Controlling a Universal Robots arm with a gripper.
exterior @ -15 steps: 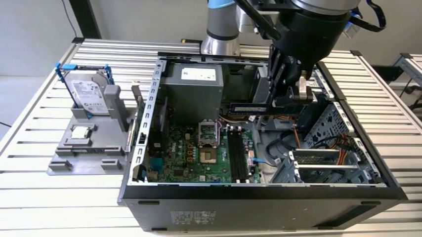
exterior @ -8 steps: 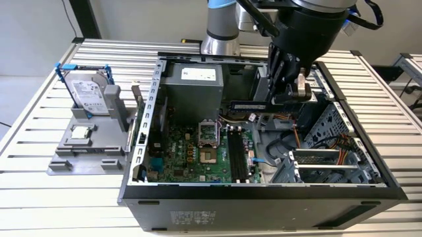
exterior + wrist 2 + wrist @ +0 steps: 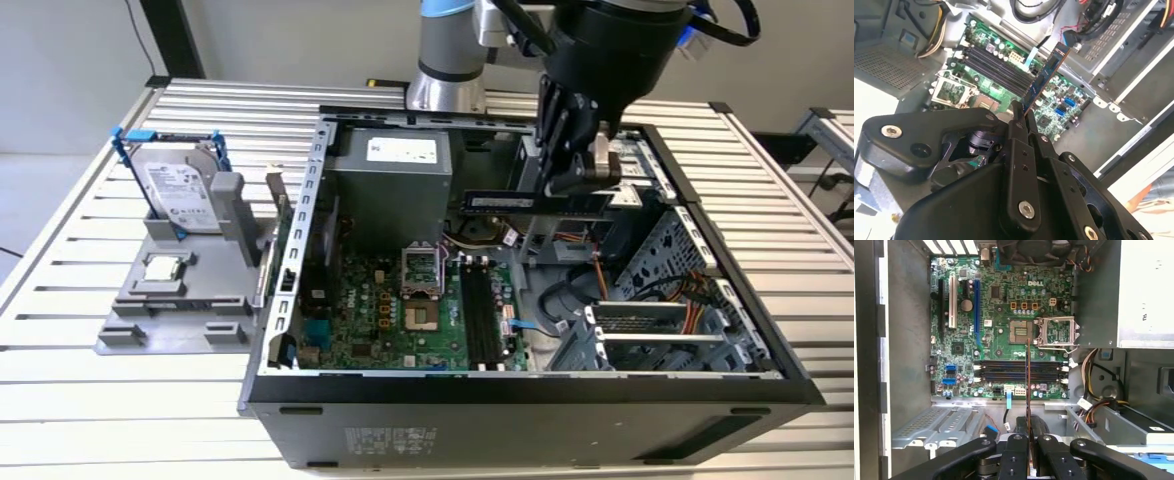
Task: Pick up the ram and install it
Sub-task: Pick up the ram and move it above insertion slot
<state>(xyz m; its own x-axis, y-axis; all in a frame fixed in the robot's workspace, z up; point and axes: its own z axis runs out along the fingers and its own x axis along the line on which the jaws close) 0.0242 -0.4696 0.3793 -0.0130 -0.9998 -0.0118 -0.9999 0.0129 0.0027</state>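
Observation:
My gripper (image 3: 583,180) hangs over the open computer case (image 3: 534,385), shut on the ram (image 3: 534,202), a long dark stick with a pale label held level above the case's back half. In the second wrist view the ram (image 3: 1046,75) sticks out from the black fingers (image 3: 1019,125) over the green motherboard (image 3: 1064,100). In the first wrist view the ram (image 3: 1028,385) shows edge-on as a thin line between the fingers (image 3: 1016,445), crossing above the black memory slots (image 3: 1021,371). Those slots (image 3: 478,310) lie below and toward the case's front in the exterior view.
A grey power supply (image 3: 394,170) fills the case's back-left corner. The processor socket (image 3: 424,270) stands open beside the slots. A drive cage (image 3: 667,320) and loose cables (image 3: 587,290) sit toward the exterior view's right. Outside, a grey holder (image 3: 180,300) carries a hard drive (image 3: 180,195) and a processor chip (image 3: 163,268).

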